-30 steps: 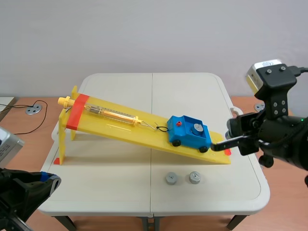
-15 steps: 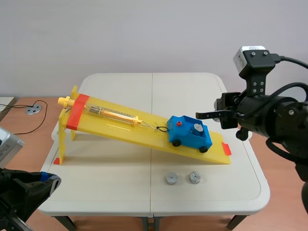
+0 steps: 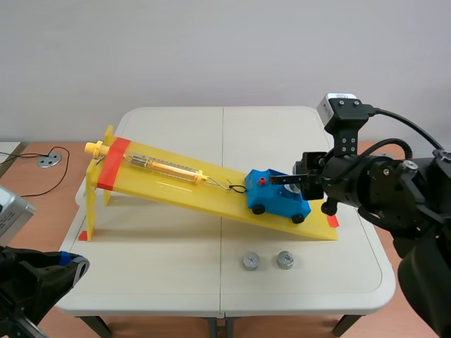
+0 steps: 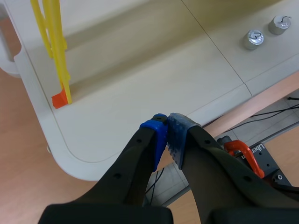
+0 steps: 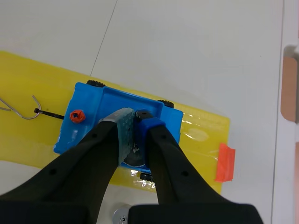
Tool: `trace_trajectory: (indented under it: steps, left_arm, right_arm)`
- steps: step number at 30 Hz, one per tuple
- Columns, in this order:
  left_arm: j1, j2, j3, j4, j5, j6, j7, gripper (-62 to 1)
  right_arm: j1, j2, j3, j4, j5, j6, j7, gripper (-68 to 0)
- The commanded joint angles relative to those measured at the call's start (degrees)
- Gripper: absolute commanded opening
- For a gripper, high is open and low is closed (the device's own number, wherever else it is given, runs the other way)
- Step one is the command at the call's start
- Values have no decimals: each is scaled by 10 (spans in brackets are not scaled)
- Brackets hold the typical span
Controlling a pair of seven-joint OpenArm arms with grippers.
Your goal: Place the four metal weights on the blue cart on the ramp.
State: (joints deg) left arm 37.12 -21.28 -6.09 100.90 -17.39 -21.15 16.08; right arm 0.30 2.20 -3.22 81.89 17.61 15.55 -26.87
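**rampfan:** Counting what's loaded on the blue cart [image 3: 271,202], how far along would you say this is?

**gearhead:** Halfway at best, imo. The cart sits on the lower stretch of the yellow ramp [image 3: 176,191], toward the table's right edge. The right gripper [image 5: 135,123] hangs right over its tray and covers it, so I can't count what's in there. Its pads [image 5: 122,128] are drawn in narrow, almost touching. Whether a weight is pinched between them, I can't tell.

**rampfan:** And the rest?

**gearhead:** Two aren't loaded yet. The first weight [image 3: 251,261] and the second weight [image 3: 285,260] stand side by side, not touching, on the table [image 3: 176,127]. They're by its near edge, just right of the centre seam.

**rampfan:** Which way does the cart face?

**gearhead:** Long axis runs straight along the slope. The end with the red knob [image 3: 262,182] points uphill at the spring scale [image 3: 163,167], and the other end points down at the ramp's low end.

**rampfan:** Left arm?

**gearhead:** The left gripper [image 4: 167,133] is closed on nothing, off the table's near left corner.
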Motion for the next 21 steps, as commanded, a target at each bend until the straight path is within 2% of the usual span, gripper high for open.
trace_trajectory:
  steps: [1,6,11,21]
  left_arm:
    - [-11,-3,-8,36,-25,-11,-55,-573]
    - [-11,-3,-8,36,-25,-11,-55,-573]
    - [-11,-3,-8,36,-25,-11,-55,-573]
    - [-11,-3,-8,36,-25,-11,-55,-573]
  right_arm:
    - [66,-8,-4,45,47,25,101,-669]
    - [71,-16,-4,31,52,54,112,-669]
    - [77,-19,-9,24,52,62,116,-669]
    - [77,-19,-10,18,49,61,116,-669]
